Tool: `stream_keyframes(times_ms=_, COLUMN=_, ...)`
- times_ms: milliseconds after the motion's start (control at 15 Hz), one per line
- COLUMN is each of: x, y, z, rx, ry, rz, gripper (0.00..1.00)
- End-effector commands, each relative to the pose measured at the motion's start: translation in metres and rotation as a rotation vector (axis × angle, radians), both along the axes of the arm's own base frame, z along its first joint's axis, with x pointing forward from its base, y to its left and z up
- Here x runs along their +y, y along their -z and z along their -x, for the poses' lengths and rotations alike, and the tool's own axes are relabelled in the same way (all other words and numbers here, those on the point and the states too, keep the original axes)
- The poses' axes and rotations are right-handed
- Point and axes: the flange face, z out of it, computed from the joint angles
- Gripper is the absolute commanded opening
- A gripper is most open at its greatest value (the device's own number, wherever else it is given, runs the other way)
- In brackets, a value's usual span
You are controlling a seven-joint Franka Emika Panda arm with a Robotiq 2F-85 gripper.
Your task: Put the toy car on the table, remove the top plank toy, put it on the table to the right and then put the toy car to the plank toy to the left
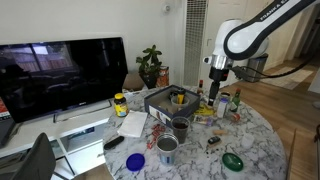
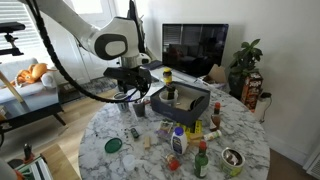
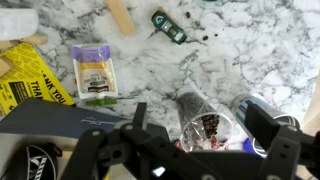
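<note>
The gripper [image 3: 200, 122] is spread wide and empty: its two dark fingers [image 3: 137, 115] stand well apart at the bottom of the wrist view, and between them shows a clear glass [image 3: 206, 122] with dark bits inside. Whether the fingers reach down around the glass or hang over it cannot be told there. In both exterior views the gripper [image 1: 216, 92] [image 2: 133, 92] hangs above the marble-look table [image 1: 262, 150] [image 2: 100, 125], touching nothing.

The toy car [image 3: 168, 27] – small and dark green – lies on the table [image 3: 250, 50] at about 12 o'clock from the gripper, near the top edge of the wrist view. A wooden plank [image 3: 120, 14] lies just beside it at 10 o'clock, apart from it. A purple-labelled packet [image 3: 95, 70] sits at 7 o'clock from the car, with a yellow packet [image 3: 25, 88] at its 8 o'clock.

In an exterior view a dark tray [image 2: 182, 100] stands at 3 o'clock from the gripper.
</note>
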Motion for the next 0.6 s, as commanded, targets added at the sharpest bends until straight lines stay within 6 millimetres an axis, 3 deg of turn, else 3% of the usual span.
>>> stream_keyframes(times_ms=0, x=0.005, y=-0.019, z=0.019, rx=0.072, ry=0.047, rz=-0.004, gripper=1.0)
stream_keyframes(times_ms=200, x=0.01, y=-0.03, z=0.028, rx=0.134, ry=0.049, rz=0.002, gripper=1.0)
stream_keyframes(times_ms=267, x=0.007, y=-0.022, z=0.018, rx=0.104, ry=0.033, rz=-0.008, gripper=1.0)
stream_keyframes(times_ms=533, x=0.01, y=-0.03, z=0.022, rx=0.117, ry=0.04, rz=-0.009, gripper=1.0)
